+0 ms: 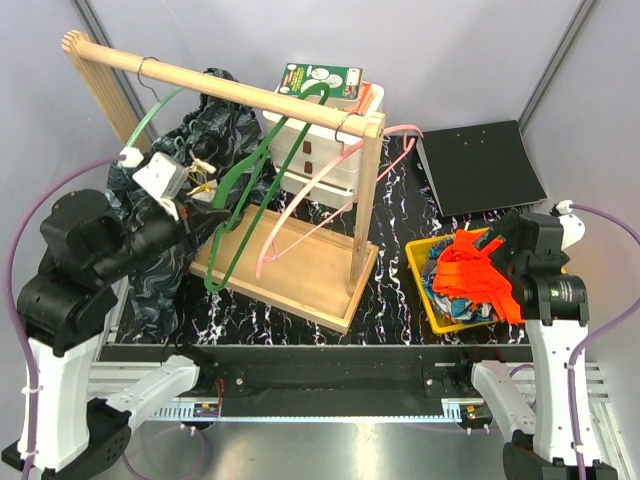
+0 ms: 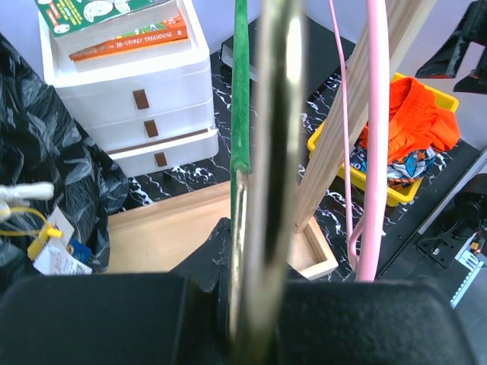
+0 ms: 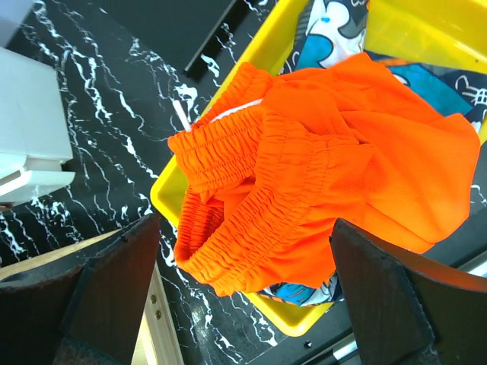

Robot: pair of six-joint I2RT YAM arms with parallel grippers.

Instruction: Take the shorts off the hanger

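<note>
The bright orange shorts lie bunched in a yellow bin, on top of the blue, orange and white patterned shorts. My right gripper hovers just above them, open and holding nothing. The dark patterned shorts hang at the left end of the wooden rack, by a pale green hanger. My left gripper is shut on the dark green hanger, which carries no cloth.
A bare pink hanger hangs near the rack's right post. White drawers with books on top stand behind the rack. A black board lies at the back right.
</note>
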